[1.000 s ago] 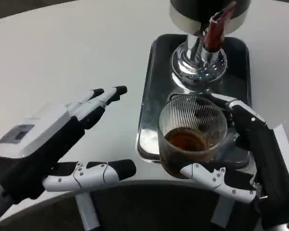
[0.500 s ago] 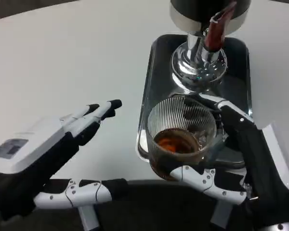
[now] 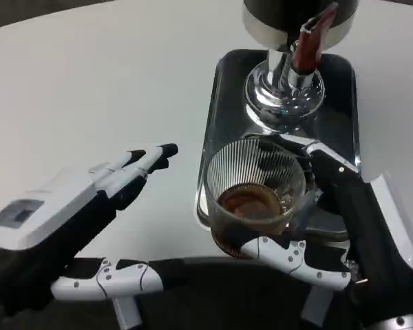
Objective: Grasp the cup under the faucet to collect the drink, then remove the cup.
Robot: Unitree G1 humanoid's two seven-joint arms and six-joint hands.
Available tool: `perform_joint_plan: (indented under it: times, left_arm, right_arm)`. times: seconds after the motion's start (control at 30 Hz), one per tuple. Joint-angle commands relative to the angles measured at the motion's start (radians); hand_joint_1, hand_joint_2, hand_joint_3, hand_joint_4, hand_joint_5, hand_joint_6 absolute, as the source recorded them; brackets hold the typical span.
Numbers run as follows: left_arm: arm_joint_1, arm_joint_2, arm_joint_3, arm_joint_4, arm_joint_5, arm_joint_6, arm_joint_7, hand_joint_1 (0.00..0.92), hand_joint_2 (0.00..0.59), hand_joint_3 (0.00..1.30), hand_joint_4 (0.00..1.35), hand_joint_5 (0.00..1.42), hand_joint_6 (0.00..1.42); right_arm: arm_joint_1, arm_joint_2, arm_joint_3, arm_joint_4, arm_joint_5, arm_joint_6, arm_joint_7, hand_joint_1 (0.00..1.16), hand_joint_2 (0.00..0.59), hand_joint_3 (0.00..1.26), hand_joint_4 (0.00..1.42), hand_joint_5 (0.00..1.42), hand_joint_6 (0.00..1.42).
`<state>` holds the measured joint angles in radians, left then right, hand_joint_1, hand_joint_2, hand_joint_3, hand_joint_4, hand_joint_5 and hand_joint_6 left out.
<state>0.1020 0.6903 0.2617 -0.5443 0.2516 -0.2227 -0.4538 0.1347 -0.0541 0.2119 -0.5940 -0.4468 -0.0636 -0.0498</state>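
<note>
Fingers (image 3: 289,253) of right hand (image 3: 344,227) wrap the cup (image 3: 255,196).

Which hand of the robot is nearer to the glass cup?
Right. The right hand holds the cup, fingers around it. The left hand is open, apart from it above the white table.

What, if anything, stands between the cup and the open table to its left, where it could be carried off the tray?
The right hand holds the cup at the tray's near left edge. The left hand is open above the table to the left, in the cup's way there.
</note>
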Motion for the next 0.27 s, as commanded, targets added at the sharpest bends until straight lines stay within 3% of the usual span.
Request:
perform_joint_plan:
  times: [0.03,0.27]
  left_arm:
    - [-0.006,0.013,-0.013,-0.016,0.021,0.021,-0.016,0.0,0.076,0.0,0.0,0.0,0.06]
    - [-0.012,0.012,-0.026,-0.019,0.03,0.04,-0.026,0.0,0.076,0.0,0.0,0.0,0.06]
  right_arm:
    - [-0.009,-0.001,0.0,-0.021,0.023,-0.019,0.015,0.82,0.223,0.73,0.8,0.94,1.02]
    - [-0.031,-0.005,-0.004,-0.001,0.036,-0.019,0.04,0.82,0.223,0.73,0.8,0.96,1.04]
